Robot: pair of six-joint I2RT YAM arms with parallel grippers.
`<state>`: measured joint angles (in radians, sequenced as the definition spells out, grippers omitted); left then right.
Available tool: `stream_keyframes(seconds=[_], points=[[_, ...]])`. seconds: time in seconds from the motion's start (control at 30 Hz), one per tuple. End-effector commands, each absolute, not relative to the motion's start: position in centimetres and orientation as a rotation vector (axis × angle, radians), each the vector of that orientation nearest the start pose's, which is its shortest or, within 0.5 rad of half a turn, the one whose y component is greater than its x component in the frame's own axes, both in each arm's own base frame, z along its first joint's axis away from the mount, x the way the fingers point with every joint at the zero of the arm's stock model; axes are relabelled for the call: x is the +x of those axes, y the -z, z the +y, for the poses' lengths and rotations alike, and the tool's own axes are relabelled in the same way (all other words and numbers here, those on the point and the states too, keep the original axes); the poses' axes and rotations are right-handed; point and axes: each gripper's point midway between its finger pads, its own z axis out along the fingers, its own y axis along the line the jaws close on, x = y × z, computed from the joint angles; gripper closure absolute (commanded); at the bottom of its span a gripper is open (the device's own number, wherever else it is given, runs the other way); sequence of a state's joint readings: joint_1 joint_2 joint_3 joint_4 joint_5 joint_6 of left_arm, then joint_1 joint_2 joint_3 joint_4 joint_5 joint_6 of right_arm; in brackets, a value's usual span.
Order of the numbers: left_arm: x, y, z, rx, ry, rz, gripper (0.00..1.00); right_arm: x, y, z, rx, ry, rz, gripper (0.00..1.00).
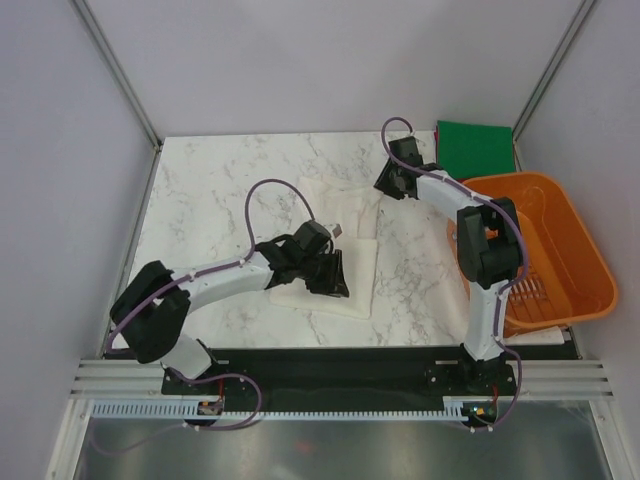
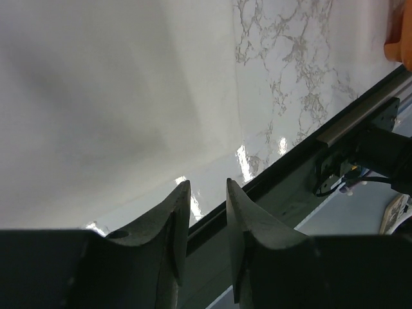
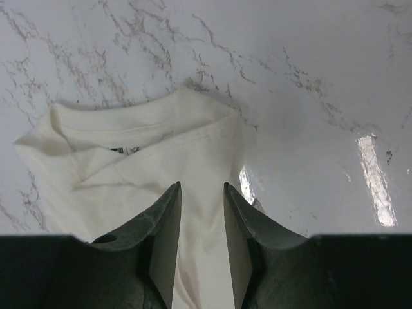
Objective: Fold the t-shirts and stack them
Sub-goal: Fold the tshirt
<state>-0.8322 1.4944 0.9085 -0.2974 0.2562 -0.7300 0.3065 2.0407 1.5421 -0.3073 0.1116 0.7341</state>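
My left gripper is parted and empty over the near edge of the white t-shirt. The right gripper is parted above its collar (cloth shows through the gap, seemingly unpinched). I read this as both ends covered for the next fold; the green t-shirt lies folded at far right.

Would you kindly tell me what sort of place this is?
Probably a robot test cell: plain panel walls, a marble-pattern table, and a left arm and right arm bolted at its near edge.
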Motion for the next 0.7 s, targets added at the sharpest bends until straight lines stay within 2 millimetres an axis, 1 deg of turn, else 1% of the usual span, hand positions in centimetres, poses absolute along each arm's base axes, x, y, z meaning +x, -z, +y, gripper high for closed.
stream_keyframes(seconds=[0.0,0.03,0.07,0.1,0.13,0.17,0.23,0.27,0.3,0.37,0.4,0.53,0.57,0.6,0.63,0.67], points=[[20.3,-10.9,-35.8,0.304,1.020,2.567,0.64,53.7,-8.8,16.8,0.644,-0.396,2.260,0.60],[20.2,-10.9,-36.4,0.317,1.021,2.563,0.64,53.9,-8.5,16.9,0.650,-0.402,2.262,0.60],[20.2,-10.0,-36.6,0.316,1.005,2.580,0.64,54.2,-8.2,16.8,0.655,-0.401,2.257,0.61],[19.9,-9.7,-37.1,0.327,1.011,2.584,0.64,54.4,-7.5,16.7,0.662,-0.393,2.264,0.61],[19.9,-9.5,-37.4,0.330,1.018,2.587,0.64,54.5,-7.2,16.5,0.675,-0.389,2.263,0.62],[19.7,-8.4,-37.6,0.334,1.009,2.612,0.64,54.6,-6.9,16.3,0.681,-0.390,2.260,0.62],[19.7,-7.8,-38.3,0.345,1.006,2.620,0.65,54.8,-6.3,15.9,0.698,-0.387,2.259,0.62],[19.6,-6.6,-38.3,0.346,0.985,2.650,0.65,54.8,-5.9,16.0,0.697,-0.394,2.254,0.62],[19.5,-6.2,-38.4,0.346,0.977,2.661,0.65,54.9,-5.6,16.0,0.697,-0.398,2.252,0.62],[19.4,-5.2,-38.3,0.341,0.957,2.688,0.65,55.3,-5.5,16.1,0.679,-0.408,2.245,0.62],[19.2,-4.3,-38.2,0.341,0.940,2.709,0.66,55.4,-4.8,16.2,0.673,-0.398,2.253,0.63],[18.5,-1.9,-36.9,0.306,0.876,2.779,0.66,56.0,-3.9,15.5,0.621,-0.349,2.261,0.65],[18.3,-1.5,-36.7,0.302,0.864,2.788,0.66,56.4,-4.1,15.5,0.609,-0.348,2.253,0.65],[18.2,-1.1,-36.5,0.299,0.850,2.797,0.66,56.6,-3.3,15.3,0.584,-0.329,2.266,0.66],[18.1,-0.8,-36.1,0.292,0.834,2.802,0.66,57.0,-3.6,15.2,0.568,-0.327,2.259,0.68],[18.0,-0.7,-35.9,0.289,0.825,2.804,0.66,57.1,-2.8,15.2,0.552,-0.313,2.270,0.69]])
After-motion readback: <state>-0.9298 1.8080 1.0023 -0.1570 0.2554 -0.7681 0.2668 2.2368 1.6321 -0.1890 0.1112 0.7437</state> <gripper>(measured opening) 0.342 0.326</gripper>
